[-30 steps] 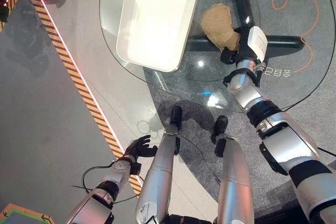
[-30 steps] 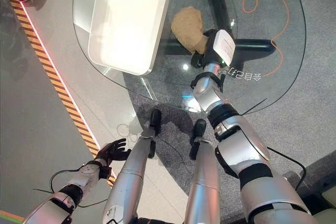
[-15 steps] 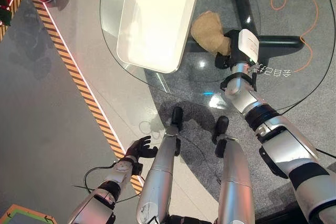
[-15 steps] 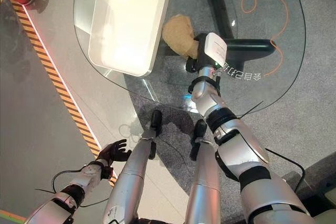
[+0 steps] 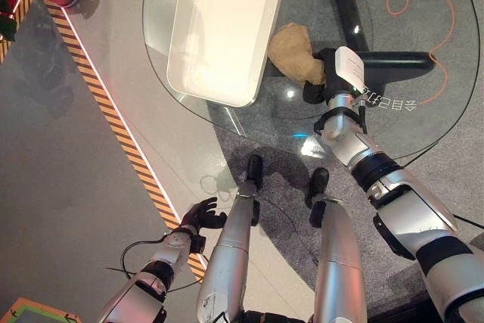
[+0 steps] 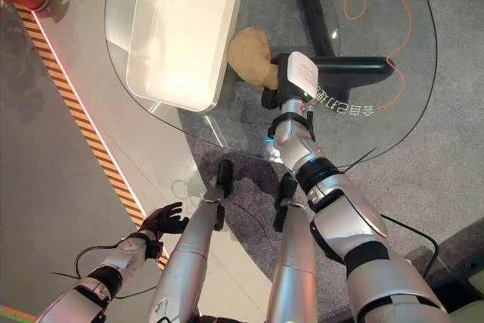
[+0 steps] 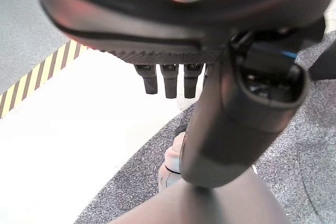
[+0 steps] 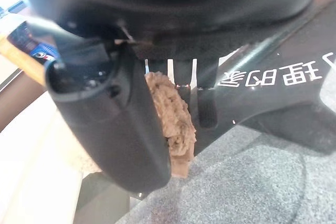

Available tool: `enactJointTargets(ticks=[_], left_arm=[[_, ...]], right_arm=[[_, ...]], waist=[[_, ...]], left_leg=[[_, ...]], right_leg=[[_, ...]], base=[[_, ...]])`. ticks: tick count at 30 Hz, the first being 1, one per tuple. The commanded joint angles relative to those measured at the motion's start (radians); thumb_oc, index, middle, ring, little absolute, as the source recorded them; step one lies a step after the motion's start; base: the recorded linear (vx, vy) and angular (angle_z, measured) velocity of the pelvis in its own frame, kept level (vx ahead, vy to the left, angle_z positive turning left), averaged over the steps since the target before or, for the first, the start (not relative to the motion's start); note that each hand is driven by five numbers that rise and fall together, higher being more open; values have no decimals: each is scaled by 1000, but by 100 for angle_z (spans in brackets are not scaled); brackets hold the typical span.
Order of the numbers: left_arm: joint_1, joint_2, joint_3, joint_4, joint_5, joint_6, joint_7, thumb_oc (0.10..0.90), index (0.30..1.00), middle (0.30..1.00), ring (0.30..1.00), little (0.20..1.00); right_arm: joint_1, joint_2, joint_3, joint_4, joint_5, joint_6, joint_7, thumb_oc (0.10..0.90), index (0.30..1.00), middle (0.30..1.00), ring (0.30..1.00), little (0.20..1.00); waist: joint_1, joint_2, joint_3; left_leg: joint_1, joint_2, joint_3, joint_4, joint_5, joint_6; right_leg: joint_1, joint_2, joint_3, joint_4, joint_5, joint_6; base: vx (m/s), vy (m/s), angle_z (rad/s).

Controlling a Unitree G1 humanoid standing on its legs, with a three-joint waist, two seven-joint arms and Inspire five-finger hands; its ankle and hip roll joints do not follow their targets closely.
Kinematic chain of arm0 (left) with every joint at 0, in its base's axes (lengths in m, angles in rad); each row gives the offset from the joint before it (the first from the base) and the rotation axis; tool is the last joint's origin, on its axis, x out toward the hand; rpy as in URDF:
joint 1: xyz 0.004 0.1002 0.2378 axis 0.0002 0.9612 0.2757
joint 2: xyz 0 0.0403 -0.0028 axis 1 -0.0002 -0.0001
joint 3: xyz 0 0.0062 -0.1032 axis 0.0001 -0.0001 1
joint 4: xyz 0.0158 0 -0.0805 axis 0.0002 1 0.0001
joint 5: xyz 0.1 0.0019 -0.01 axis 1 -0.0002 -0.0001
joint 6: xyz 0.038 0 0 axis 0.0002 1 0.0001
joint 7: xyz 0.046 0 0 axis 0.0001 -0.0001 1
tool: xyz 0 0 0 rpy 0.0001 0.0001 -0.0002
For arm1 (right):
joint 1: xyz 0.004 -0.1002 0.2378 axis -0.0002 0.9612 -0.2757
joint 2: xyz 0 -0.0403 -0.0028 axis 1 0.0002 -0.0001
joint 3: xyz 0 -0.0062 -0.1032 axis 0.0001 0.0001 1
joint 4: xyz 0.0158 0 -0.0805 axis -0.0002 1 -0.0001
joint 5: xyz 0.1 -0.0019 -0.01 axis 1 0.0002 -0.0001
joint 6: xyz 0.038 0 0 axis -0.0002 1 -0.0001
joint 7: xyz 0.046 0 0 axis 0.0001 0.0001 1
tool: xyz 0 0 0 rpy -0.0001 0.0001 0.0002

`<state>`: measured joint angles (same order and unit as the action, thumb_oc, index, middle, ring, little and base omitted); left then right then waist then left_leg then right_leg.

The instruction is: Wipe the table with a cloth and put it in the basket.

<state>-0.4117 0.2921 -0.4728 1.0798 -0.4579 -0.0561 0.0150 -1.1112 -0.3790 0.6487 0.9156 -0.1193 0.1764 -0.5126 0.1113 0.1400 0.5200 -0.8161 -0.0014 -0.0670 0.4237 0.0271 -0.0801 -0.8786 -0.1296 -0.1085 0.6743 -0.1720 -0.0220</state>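
Standing over grey carpet and a pale floor, a round glass table (image 5: 423, 122) carries a white basket (image 5: 223, 28) near its left edge. A brown cloth (image 5: 293, 52) lies bunched on the glass just beside the basket's right wall. The right hand (image 5: 327, 79) grips the cloth, thumb and fingers curled round it. A striped yellow-and-black line (image 5: 113, 119) crosses the floor to the left. The left hand (image 5: 198, 215) hangs low beside the table, fingers loosely spread, holding nothing. Bare glass lies right of the cloth.
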Motion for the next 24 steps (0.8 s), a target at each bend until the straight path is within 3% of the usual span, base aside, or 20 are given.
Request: enactJointTargets(ticks=[1, 8, 9, 13, 24], left_arm=[[47, -56, -35, 6, 4, 4, -7, 800, 900, 900, 900, 900], [39, -54, -43, 17, -3, 6, -10, 800, 900, 900, 900, 900], [43, -53, -47, 30, -4, -6, -12, 800, 900, 900, 900, 900], [62, -48, -50, 35, -1, -23, -21, 800, 900, 900, 900, 900], [100, -22, -42, 13, -14, -31, -37, 800, 900, 900, 900, 900]], right_arm=[[72, 132, 92, -44, -27, -23, 92, 100, 300, 300, 300, 200], [43, 92, 59, 3, 29, -32, -26, 100, 300, 300, 300, 200], [17, 62, 36, 40, 73, -42, -88, 100, 300, 300, 300, 200], [-42, -16, -23, 122, 139, -62, -167, 100, 300, 300, 300, 200], [-110, -214, -148, 242, 240, -55, -307, 100, 300, 300, 300, 200]], waist=[[11, 4, 0], [10, 7, 0], [12, 8, 0], [18, 13, 0], [17, 18, 0]], left_leg=[[14, -44, 78, 42, -52, 90], [5, -40, 79, 56, -56, 93], [1, -38, 79, 61, -58, 93], [1, -34, 77, 69, -67, 94], [-6, -32, 73, 88, -89, 100]], right_leg=[[30, 0, -33, -88, 82, 17], [18, -2, -27, -69, 80, 19], [15, -3, -27, -63, 80, 21], [12, -4, -28, -49, 73, 24], [1, 7, -19, -27, 59, 27]], base=[[0, 0, 0], [0, 0, 0], [0, 0, 0], [10, 1, 3], [0, 0, 0]])
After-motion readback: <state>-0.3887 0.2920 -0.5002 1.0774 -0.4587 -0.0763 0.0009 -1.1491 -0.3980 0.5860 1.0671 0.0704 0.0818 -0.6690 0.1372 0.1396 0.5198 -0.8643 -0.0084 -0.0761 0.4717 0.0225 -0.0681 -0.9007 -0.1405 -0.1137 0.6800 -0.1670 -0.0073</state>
